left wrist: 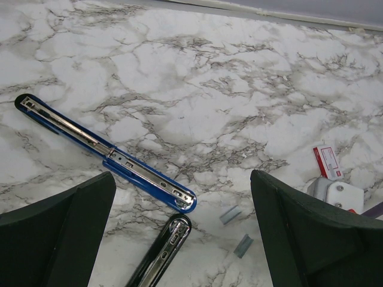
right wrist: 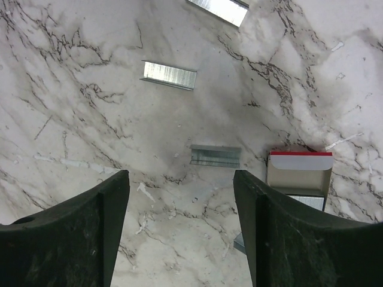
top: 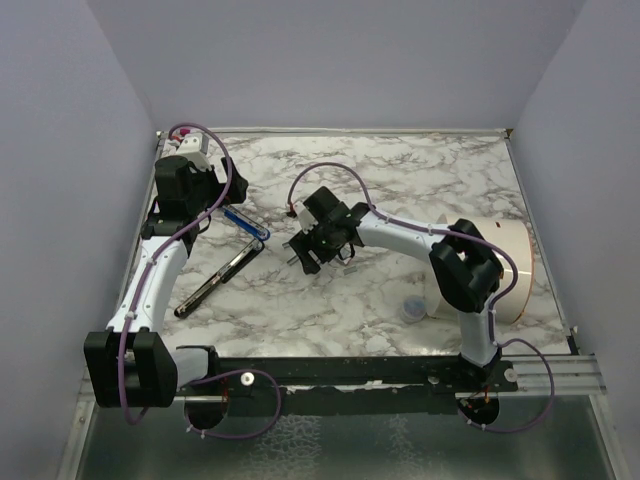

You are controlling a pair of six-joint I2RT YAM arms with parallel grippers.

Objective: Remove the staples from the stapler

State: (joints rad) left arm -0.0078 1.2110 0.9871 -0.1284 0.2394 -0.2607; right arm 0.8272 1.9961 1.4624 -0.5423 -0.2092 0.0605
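The stapler lies swung wide open on the marble: a blue half with a silvery channel [left wrist: 102, 149] and a black half with metal inside [left wrist: 161, 254], their ends meeting. In the top view it sits left of centre [top: 228, 258]. Short silvery staples strips lie loose beside it [left wrist: 230, 214] [left wrist: 243, 245]. My left gripper [left wrist: 182, 176] hangs open above the far end of the stapler's blue half, holding nothing. My right gripper [right wrist: 181, 176] is open just short of one staples strip [right wrist: 215, 155]; another strip [right wrist: 170, 75] lies farther off. The right gripper [top: 305, 252] sits mid-table.
A small white box with a red stripe [right wrist: 299, 173] lies right of the right gripper's fingers and shows in the left wrist view [left wrist: 327, 161]. A large white cylinder [top: 512, 265] stands at the right, beside the right arm. Grey walls enclose the table.
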